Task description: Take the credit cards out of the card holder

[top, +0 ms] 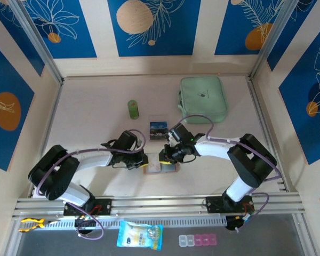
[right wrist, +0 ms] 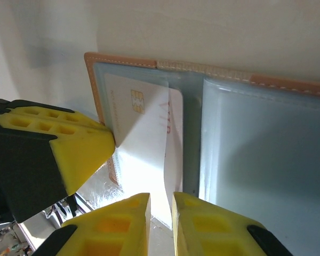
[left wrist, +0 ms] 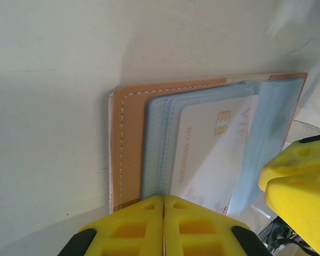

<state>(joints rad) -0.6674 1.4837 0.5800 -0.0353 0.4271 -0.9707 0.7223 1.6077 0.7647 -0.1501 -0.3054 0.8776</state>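
- While the open card holder [left wrist: 129,140] lies flat on the bench [top: 96,125], the left pincer [left wrist: 164,213] has its fingers pressed together at the holder's edge nearest it.
- Opposite, the right pincer [right wrist: 161,212] is partly open at a pale credit card [right wrist: 141,125], which juts from a clear pocket just ahead of its tips.

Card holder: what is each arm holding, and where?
Left gripper: card holder, by its edge. Right gripper: nothing yet, partly open by the pale card's end.
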